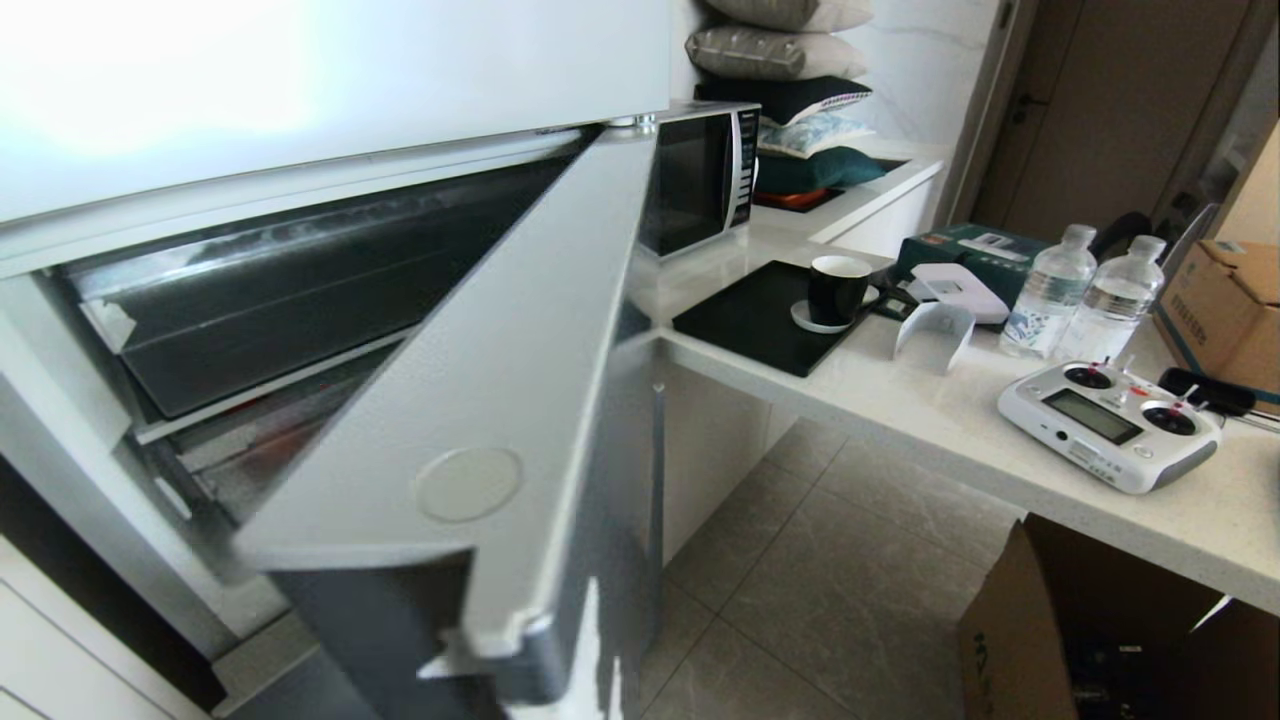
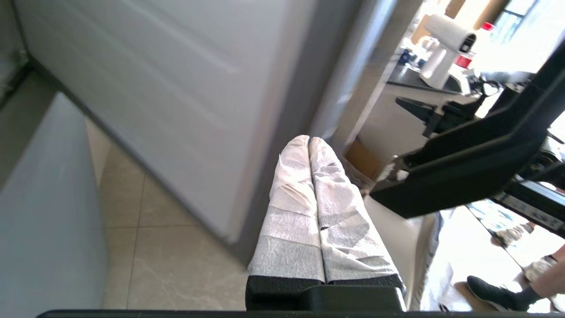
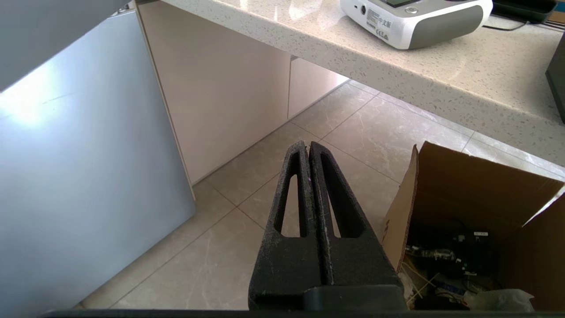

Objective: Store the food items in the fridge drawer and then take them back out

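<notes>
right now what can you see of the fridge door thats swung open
The fridge door is a grey-blue, matte metal-looking panel, swung wide so its top edge faces the head camera. A round, flat disc sits on that top edge near the lower end. Its edge is darker grey. It hangs over the tiled floor, close to the counter cabinets. Behind it the dark compartment stands exposed. Nothing grips it.

Fridge drawer (image 1: pixel 250 440) sat low inside the fridge's opened compartment, largely hidden behind the swung-open grey door, pale front lip showing, blurred red-orange patch inside it, food items not clearly distinguishable.
</notes>
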Motion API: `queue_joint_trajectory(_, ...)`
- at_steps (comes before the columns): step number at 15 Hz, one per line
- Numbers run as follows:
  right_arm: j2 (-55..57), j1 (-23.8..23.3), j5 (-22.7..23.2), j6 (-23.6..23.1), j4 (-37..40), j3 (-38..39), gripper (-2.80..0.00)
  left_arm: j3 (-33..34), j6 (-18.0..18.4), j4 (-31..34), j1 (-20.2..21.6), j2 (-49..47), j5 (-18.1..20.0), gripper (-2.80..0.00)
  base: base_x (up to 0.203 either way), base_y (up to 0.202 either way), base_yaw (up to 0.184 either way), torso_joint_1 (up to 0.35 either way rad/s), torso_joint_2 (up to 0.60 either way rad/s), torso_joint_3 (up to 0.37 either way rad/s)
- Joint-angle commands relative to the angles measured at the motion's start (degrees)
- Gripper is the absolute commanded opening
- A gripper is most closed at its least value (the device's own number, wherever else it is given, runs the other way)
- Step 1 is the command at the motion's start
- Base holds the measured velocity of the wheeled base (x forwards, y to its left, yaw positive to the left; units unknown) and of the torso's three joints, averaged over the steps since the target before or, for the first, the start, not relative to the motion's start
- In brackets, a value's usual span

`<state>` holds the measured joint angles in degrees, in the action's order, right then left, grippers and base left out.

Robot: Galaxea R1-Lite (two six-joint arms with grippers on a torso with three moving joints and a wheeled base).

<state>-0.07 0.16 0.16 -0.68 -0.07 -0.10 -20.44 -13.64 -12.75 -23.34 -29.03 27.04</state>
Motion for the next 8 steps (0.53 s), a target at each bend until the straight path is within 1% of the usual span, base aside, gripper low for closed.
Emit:
queue_joint_trajectory(1, 0.0, 0.0, 0.0, 0.0, 0.0, 0.0, -2.80, 0.0, -0.1, 0.0, 0.1, 0.1, -0.1, -2.80, 0.000, 0.000, 0.000, 0.000, 0.00, 0.000)
queue_joint_trajectory(2, 0.0, 0.0, 0.0, 0.0, 0.0, 0.0, -2.80, 0.0, -0.1, 0.0, 0.1, 0.0, -1.8, -2.80, 0.000, 0.000, 0.000, 0.000, 0.00, 0.000)
queue_joint_trajectory(4, 0.0, 0.0, 0.0, 0.0, 0.0, 0.0, -2.80, 0.1, -0.1, 0.1, 0.1, 0.1, -4.0, -2.80, 0.000, 0.000, 0.000, 0.000, 0.00, 0.000)
queue_joint_trajectory(5, 0.0, 0.0, 0.0, 0.0, 0.0, 0.0, -2.80, 0.1, 0.1, 0.1, 0.2, -0.1, -6.5, -2.80, 0.000, 0.000, 0.000, 0.000, 0.00, 0.000)
queue_joint_trajectory(6, 0.0, 0.0, 0.0, 0.0, 0.0, 0.0, -2.80, 0.2, 0.2, 0.2, 0.2, -0.5, -9.3, -2.80, 0.000, 0.000, 0.000, 0.000, 0.00, 0.000)
queue_joint_trajectory(7, 0.0, 0.0, 0.0, 0.0, 0.0, 0.0, -2.80, 0.3, 0.4, 0.3, 0.4, -0.8, -12.8, -2.80, 0.000, 0.000, 0.000, 0.000, 0.00, 0.000)
queue_joint_trajectory(8, 0.0, 0.0, 0.0, 0.0, 0.0, 0.0, -2.80, 0.3, 0.9, 0.6, 0.4, -0.8, -17.7, -2.80, 0.000, 0.000, 0.000, 0.000, 0.00, 0.000)
